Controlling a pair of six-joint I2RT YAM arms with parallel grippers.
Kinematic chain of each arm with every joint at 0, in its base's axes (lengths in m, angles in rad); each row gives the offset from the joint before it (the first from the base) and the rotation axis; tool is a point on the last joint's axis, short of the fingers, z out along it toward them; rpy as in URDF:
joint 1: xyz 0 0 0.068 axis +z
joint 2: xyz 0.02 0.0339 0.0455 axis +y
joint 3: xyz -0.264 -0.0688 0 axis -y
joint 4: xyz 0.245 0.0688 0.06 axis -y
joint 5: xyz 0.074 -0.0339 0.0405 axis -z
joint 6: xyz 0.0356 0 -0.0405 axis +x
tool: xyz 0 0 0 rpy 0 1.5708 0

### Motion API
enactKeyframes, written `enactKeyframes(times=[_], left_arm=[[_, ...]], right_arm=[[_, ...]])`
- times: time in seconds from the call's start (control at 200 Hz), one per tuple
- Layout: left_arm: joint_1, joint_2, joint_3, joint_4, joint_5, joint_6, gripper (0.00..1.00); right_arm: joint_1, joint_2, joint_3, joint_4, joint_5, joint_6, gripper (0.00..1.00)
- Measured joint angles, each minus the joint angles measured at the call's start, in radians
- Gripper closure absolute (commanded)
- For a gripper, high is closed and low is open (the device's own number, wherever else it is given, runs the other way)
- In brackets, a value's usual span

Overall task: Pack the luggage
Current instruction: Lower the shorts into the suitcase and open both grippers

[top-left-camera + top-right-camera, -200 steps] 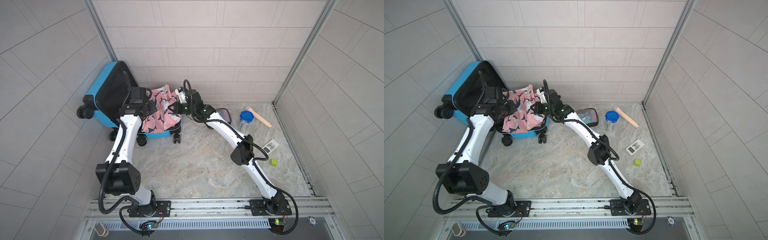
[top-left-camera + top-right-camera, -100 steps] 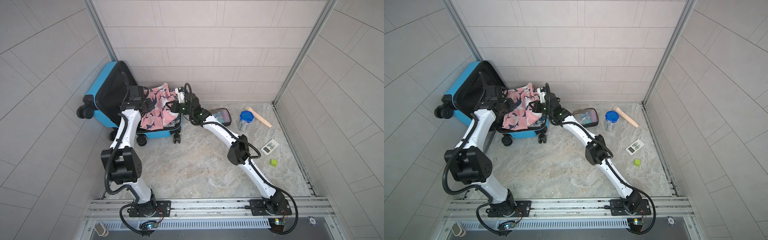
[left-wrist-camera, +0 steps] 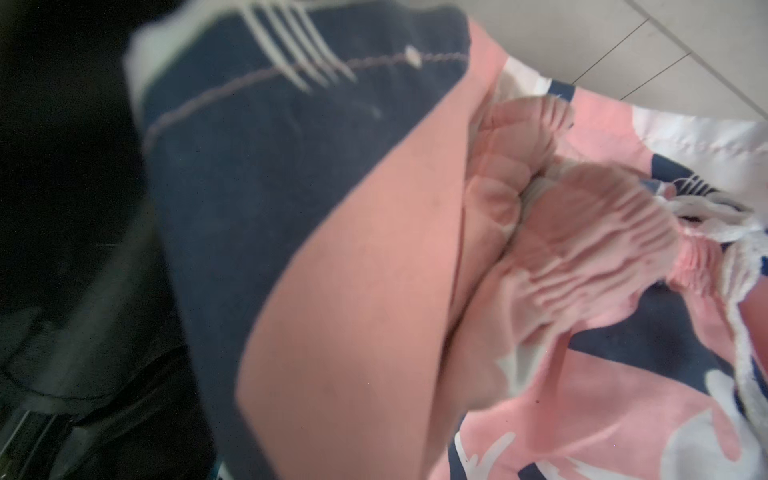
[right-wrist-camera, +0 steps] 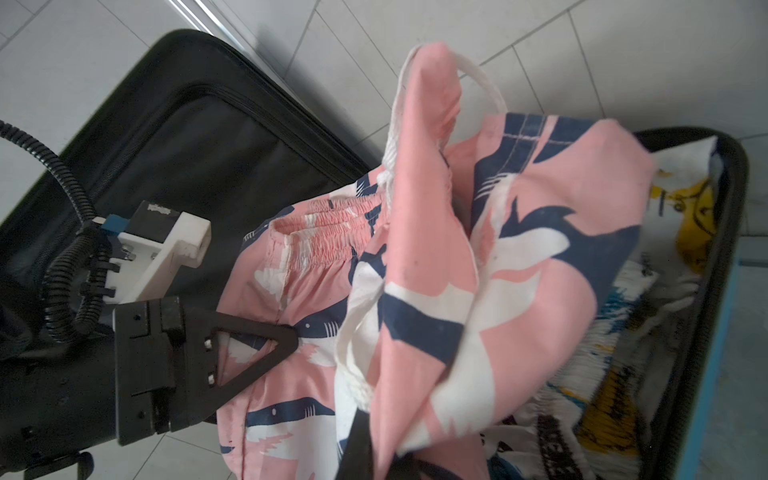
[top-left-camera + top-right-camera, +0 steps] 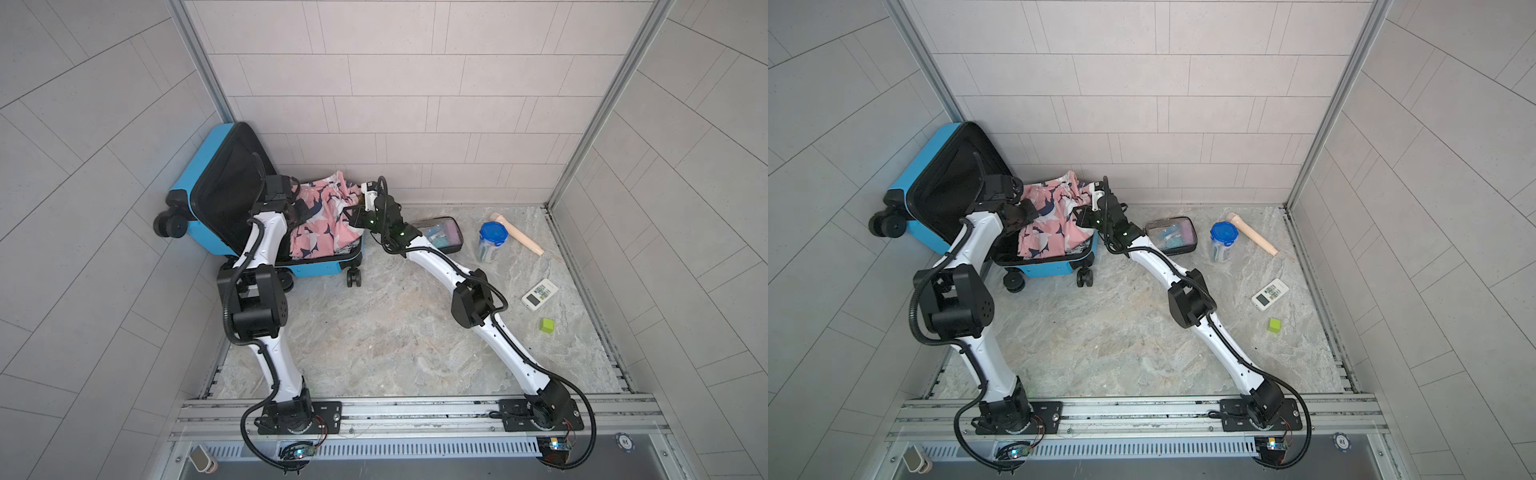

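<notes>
Luggage (image 5: 195,166): open in the back left corner of the floor. The black-lined lid leans against the wall and the blue base lies flat on its wheels.
Luggage contents: pink shorts (image 5: 320,228) with a navy and white print are heaped in the base. One end is lifted above the rim and one end lies just inside the front edge. Beneath them lies a white garment (image 4: 685,249) with yellow and black print.
Left gripper (image 4: 291,332): over the luggage base on the lid side. Its jaws are closed, pinching the shorts near the elastic waistband.
Right gripper (image 5: 352,211): at the luggage's far side from the lid. Its jaws are closed on a raised fold of the shorts, holding it up.
Clear pouch (image 5: 440,237): on the floor just beside the luggage, black-trimmed, with teal and purple items inside.
Jar (image 5: 490,241): beyond the pouch from the luggage. It is clear with a blue lid, and its contents are unclear.
Wooden piece (image 5: 517,235): just past the jar.
Remote (image 5: 539,294): well apart from the luggage.
Green cube (image 5: 547,326): near the remote.
</notes>
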Motion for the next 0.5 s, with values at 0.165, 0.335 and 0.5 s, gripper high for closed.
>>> enactKeyframes(times=[0.165, 0.335, 0.5], left_arm=[[0.016, 0.055, 0.019, 0.002, 0.007, 0.002, 1.0], [0.025, 0.126, 0.103, -0.013, -0.003, 0.013, 1.0], [0.025, 0.178, 0.191, -0.065, -0.062, 0.026, 0.61]], right_arm=[[0.0, 0.029, 0.002, -0.008, 0.006, 0.002, 0.89], [-0.002, 0.03, 0.01, -0.028, 0.009, -0.018, 0.5], [-0.005, 0.016, 0.014, -0.114, 0.009, -0.059, 0.33]])
